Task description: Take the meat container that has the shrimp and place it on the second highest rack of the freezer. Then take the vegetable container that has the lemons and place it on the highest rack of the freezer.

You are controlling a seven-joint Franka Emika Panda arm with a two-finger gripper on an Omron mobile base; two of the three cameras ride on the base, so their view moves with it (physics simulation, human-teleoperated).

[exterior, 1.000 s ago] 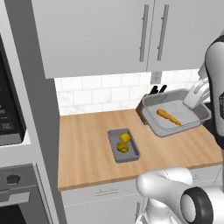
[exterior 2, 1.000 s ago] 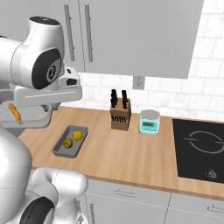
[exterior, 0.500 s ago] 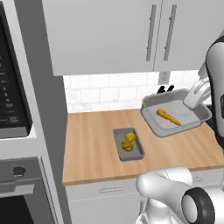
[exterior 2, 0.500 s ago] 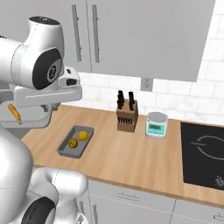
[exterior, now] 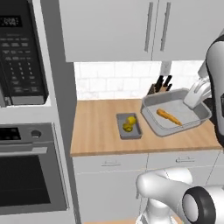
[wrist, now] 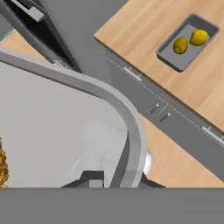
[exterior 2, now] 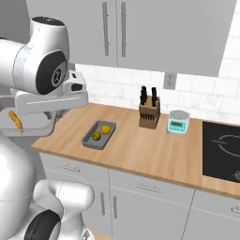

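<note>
My gripper [exterior: 193, 102] is shut on the far right rim of the meat container [exterior: 189, 111], a grey tray held tilted above the counter. The orange shrimp [exterior: 169, 116] lies inside it. In the hand view the tray's curved rim [wrist: 109, 94] runs between my fingertips [wrist: 91, 178], and the shrimp [wrist: 2, 168] peeks in at the left edge. The right base view has the tray [exterior 2: 35, 126] under the arm with the shrimp [exterior 2: 15, 120]. The vegetable container [exterior: 131, 135] with two lemons [exterior: 129, 123] rests on the wooden counter [exterior: 96, 127], to the tray's left. The freezer is out of view.
A microwave [exterior: 22, 57] and wall oven [exterior: 30, 175] stand in a tall unit left of the counter. A knife block [exterior 2: 149, 112], a small scale [exterior 2: 178, 122] and a black cooktop [exterior 2: 225, 150] lie to the right. Wall cabinets [exterior: 131, 26] hang overhead.
The whole scene has slid right in both base views, so the base has backed away from the counter and turned left. The oven stack has come further into view. The tray stays in my grip.
</note>
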